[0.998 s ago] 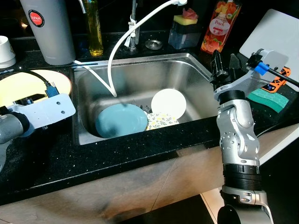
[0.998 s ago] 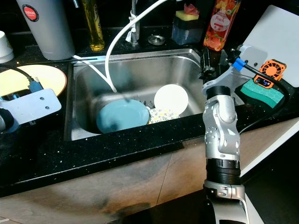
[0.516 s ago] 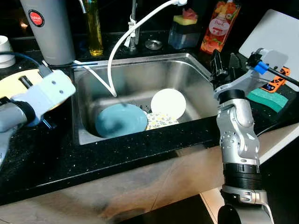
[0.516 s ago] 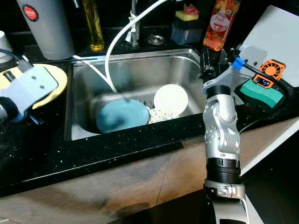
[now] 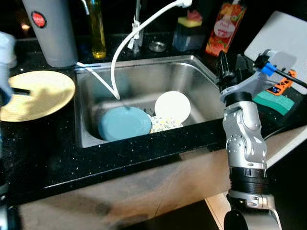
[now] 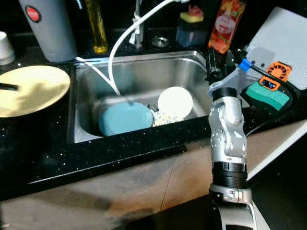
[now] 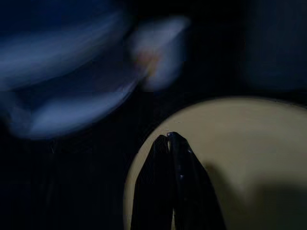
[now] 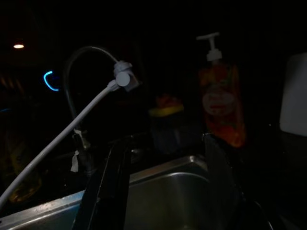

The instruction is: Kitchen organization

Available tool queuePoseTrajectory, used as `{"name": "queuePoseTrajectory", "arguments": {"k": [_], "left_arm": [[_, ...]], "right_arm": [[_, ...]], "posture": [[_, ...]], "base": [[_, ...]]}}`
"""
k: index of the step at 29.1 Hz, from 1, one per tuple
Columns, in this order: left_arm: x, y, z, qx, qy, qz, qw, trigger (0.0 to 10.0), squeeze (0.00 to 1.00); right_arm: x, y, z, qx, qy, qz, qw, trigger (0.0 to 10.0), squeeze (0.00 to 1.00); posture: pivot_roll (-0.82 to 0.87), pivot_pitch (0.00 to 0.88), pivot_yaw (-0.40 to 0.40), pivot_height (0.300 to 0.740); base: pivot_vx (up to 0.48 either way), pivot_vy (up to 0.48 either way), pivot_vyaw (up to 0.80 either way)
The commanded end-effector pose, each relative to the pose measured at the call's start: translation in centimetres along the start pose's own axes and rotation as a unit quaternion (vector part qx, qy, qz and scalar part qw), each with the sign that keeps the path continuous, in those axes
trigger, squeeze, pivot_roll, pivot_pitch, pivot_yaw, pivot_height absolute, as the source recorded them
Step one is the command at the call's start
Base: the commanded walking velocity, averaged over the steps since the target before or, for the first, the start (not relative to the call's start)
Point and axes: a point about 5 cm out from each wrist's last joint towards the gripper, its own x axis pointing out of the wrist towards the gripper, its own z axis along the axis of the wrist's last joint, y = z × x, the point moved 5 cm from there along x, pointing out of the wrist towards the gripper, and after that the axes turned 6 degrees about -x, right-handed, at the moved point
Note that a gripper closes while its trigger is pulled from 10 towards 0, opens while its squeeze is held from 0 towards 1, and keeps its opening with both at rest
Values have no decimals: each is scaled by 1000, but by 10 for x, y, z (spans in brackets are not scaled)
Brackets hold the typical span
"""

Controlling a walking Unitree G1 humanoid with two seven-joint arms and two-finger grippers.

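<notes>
A yellow plate lies on the black counter to the left of the steel sink. My left gripper is shut, its black fingertips pressed together just over the plate's rim; from the head it is a dark bar across the plate's left side. In the sink lie a blue plate, a white dish and a patterned piece. My right gripper stands open with nothing between its fingers, held about level at the sink's right rim.
A white hose hangs from the tap into the sink. At the back stand a grey canister, a yellow bottle, a sponge holder and an orange soap bottle. A green sponge and white board lie to the right.
My left arm has swung off to the left, uncovering the yellow plate; its fingertips now reach in over the plate's left side. The right arm has not moved.
</notes>
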Motion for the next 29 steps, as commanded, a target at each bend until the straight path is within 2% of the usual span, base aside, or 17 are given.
{"name": "queuePoseTrajectory", "arguments": {"k": [1, 2, 3, 4, 5, 6, 8, 9, 11, 12, 15, 17, 21, 22, 23, 29], "left_arm": [[-1, 20, -21, -77, 34, 69, 994, 10000, 0], [-1, 20, -21, -77, 34, 69, 994, 10000, 0], [-4, 26, -27, -119, 40, 98, 987, 10000, 0], [-4, 26, -27, -119, 40, 98, 987, 10000, 0], [-6, 30, -33, -145, 47, 118, 981, 10000, 0], [-6, 30, -33, -145, 47, 118, 981, 10000, 0], [-10, 36, -46, -199, 68, 156, 965, 10000, 0], [-10, 36, -46, -199, 68, 156, 965, 10000, 0], [-10, 36, -48, -246, 75, 164, 952, 10000, 0], [-10, 36, -48, -246, 75, 164, 952, 10000, 0], [-7, 26, -45, -287, 82, 144, 943, 10000, 0], [-6, 22, -43, -296, 82, 133, 942, 10000, 0], [-5, 15, -35, -295, 62, 110, 947, 10000, 0], [-5, 16, -29, -281, 44, 110, 952, 10000, 173], [-6, 19, -24, -276, 27, 116, 954, 10000, 1000], [-6, 18, -29, -289, 34, 116, 950, 10000, 1000]], "right_arm": [[0, 1, -2, 1, 4, 4, 1000, 10000, 0], [0, 1, -2, 1, 4, 4, 1000, 10000, 0], [0, 1, -2, 1, 5, 4, 1000, 10000, 0], [0, 1, -2, 1, 5, 4, 1000, 10000, 0], [-1, 1, -3, 0, 5, 4, 1000, 10000, 0], [-1, 1, -3, 0, 5, 4, 1000, 10000, 0], [-1, 1, -3, 0, 6, 5, 1000, 10000, 0], [-1, 1, -3, 0, 6, 5, 1000, 10000, 0], [-1, 2, -3, 1, 6, 6, 1000, 10000, 0], [-1, 2, -3, 1, 6, 6, 1000, 10000, 0], [-1, 2, -2, 1, 6, 7, 1000, 10000, 0], [-1, 2, -2, 1, 6, 7, 1000, 10000, 0], [-1, 2, -1, 1, 5, 6, 1000, 10000, 0], [-1, 2, -1, 1, 4, 6, 1000, 10000, 0], [-1, 1, -1, 1, 4, 6, 1000, 10000, 0], [-1, 2, -1, 1, 4, 7, 1000, 10000, 0]], "posture": [[196, 55, -45, 740], [196, 55, -45, 740], [196, 55, -45, 740], [196, 55, -45, 740], [197, 58, -46, 740], [197, 58, -46, 740], [195, 60, -48, 740], [195, 60, -48, 740], [195, 60, -48, 740], [195, 60, -48, 740], [195, 63, -52, 740], [195, 63, -52, 740], [193, 64, -50, 740], [190, 63, -48, 740], [191, 63, -50, 740], [190, 62, -52, 740]], "base": [[0, 0, 0], [0, 0, 0], [0, 0, 0], [0, 0, 0], [0, 0, 0], [0, 0, 0], [0, 0, 0], [0, 0, 0], [0, 0, 0], [0, 0, 0], [0, 0, 0], [0, 0, 0], [0, 0, 0], [0, 0, 0], [0, 0, 0], [0, 0, 0]]}}
